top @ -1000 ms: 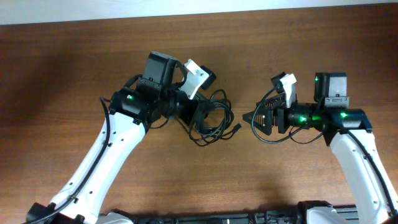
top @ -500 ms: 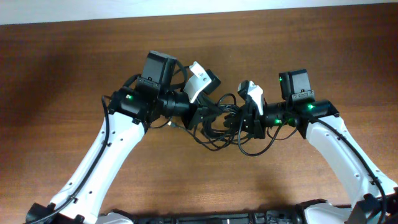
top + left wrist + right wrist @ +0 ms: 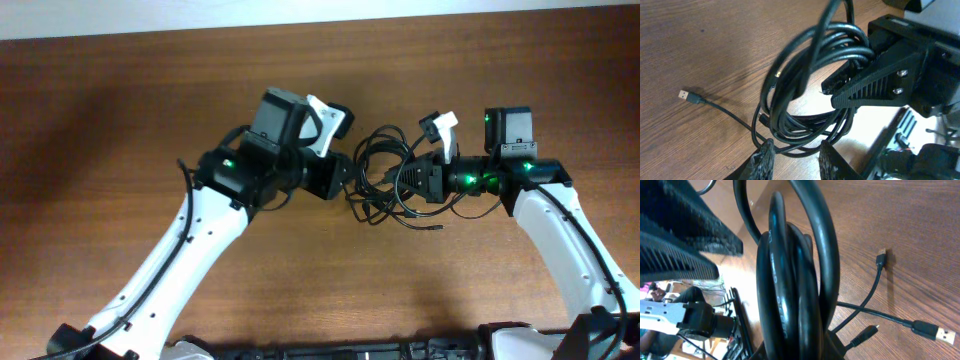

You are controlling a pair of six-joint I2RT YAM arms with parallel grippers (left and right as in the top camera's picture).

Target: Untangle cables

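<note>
Cables: You have the cables [image 3: 382, 172] bunched in one looped coil between the two arms, raised, with its loose ends hanging above the table [image 3: 100, 150].
Left claw: Your left claw [image 3: 795, 150] has its fingers apart. The lowest loops sit in the gap, and nothing is pinched.
Right claw: Your right claw [image 3: 828, 94] pokes into the coil with its fingers close together. You cannot tell from these views whether it clamps a strand.
Loose ends: One plug [image 3: 686, 95] hangs free above the wood, trailing a single strand. More plug tips [image 3: 940, 336] show beside the bundle in the right wrist view.
Done: Very little, by my reading. A few ends hang loose.
Remaining: You need to draw each cord out of the coil and lay the cords well apart.
</note>
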